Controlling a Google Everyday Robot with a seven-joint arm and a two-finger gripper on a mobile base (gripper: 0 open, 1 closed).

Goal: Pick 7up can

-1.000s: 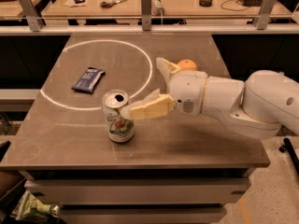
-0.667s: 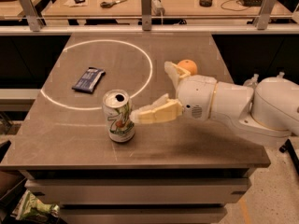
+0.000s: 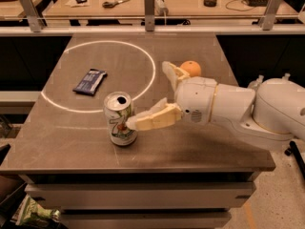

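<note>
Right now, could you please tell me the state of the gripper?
Gripper: open, holding nothing, one finger against the right side of the 7up can.

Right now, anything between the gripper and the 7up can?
Nothing visible. The gripper is open just beside the 7up can, one fingertip at the can's side. The orange sits behind the gripper and the snack wrapper lies to the left, behind the can, both off the path.

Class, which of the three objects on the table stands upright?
The 7up can, upright with its top opened, at the open gripper's near fingertip. The blue snack wrapper lies flat; the orange is round.
</note>
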